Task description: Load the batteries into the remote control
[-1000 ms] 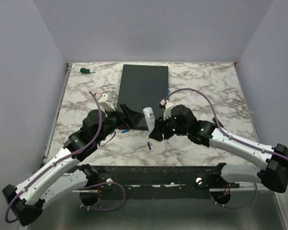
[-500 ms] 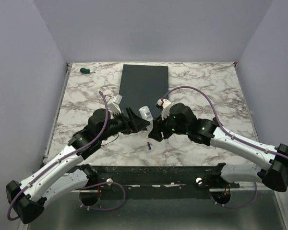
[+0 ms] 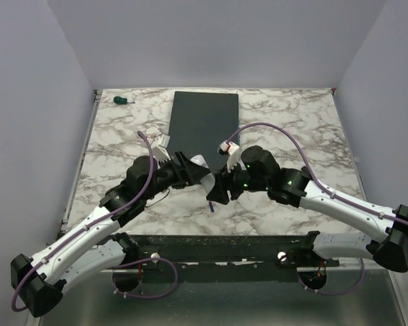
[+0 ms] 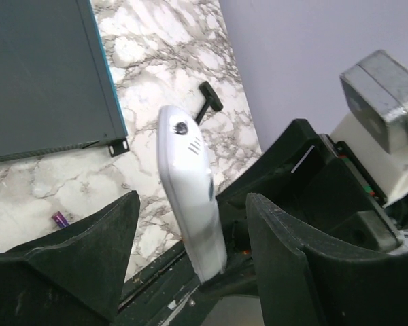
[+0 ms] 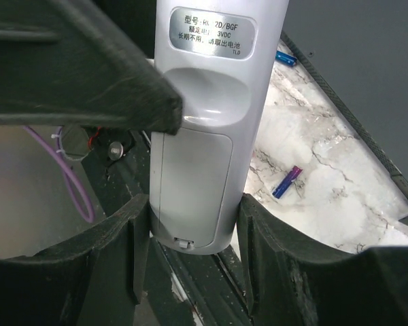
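Right hand point(image 5: 190, 214) is clamped on the lower end of the remote point(image 5: 205, 102), holding it upright off the tabletop point(image 5: 326, 156) just in front of the slab point(image 3: 204, 122), its labelled back facing my right wrist camera. Meanwhile the left hand point(image 4: 190, 210) stands wide around the same remote (both fingers clear of it, as far as I can see). One purple battery point(image 5: 286, 181) lies near the slab's corner, and the blue battery point(image 5: 286, 58) lies just beside the slab's edge.

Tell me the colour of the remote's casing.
White; the remote shows best in the right wrist view.
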`<state>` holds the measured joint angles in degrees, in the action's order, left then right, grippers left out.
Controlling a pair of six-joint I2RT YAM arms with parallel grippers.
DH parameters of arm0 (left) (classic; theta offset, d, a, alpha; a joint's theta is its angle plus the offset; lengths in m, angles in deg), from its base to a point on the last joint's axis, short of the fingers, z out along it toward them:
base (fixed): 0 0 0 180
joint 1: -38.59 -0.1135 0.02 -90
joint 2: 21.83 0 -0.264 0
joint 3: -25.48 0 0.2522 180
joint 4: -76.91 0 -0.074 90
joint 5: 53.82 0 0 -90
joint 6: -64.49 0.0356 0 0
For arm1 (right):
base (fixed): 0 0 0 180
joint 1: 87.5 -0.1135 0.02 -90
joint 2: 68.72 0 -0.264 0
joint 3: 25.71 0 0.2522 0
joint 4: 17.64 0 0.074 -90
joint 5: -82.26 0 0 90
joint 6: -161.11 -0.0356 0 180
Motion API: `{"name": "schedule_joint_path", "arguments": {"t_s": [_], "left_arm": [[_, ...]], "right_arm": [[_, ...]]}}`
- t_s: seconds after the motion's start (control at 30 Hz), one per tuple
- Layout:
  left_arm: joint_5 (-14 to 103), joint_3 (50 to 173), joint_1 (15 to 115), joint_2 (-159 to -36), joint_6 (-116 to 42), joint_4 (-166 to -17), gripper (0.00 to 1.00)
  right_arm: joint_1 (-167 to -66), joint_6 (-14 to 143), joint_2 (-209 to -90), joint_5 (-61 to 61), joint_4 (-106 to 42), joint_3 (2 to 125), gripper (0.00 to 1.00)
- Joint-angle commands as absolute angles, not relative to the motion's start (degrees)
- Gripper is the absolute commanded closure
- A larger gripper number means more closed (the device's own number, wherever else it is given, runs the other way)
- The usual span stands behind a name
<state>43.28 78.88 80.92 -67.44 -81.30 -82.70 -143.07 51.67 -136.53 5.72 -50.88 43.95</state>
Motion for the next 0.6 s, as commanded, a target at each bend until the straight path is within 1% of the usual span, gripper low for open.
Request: {"name": "schedule_joint_path", "arguments": {"t_s": [0.0,0.03,0.1,0.47,0.57], "left_arm": [[39.70,77.86,80.52,-66.91,-82.12,-85.28,0.39],[39.82,77.99,80.54,-67.22,-82.00,-85.24,0.42],[40.04,78.11,80.52,-67.80,-81.92,-85.33,0.46],[40.23,77.35,80.54,-68.77,-82.29,-87.75,0.46],[40.14,76.66,80.53,-68.55,-82.44,-87.86,0.49]], "right_arm": [[-143.66,52.05,-135.03,8.30,-50.72,44.73,0.99],[-143.70,52.15,-135.04,8.26,-50.89,44.84,0.99],[-143.75,52.31,-134.98,8.14,-51.09,45.01,0.99],[-144.16,55.32,-135.25,11.69,-51.43,44.74,0.99],[-144.11,56.49,-135.19,11.73,-51.85,45.10,0.99]]}}
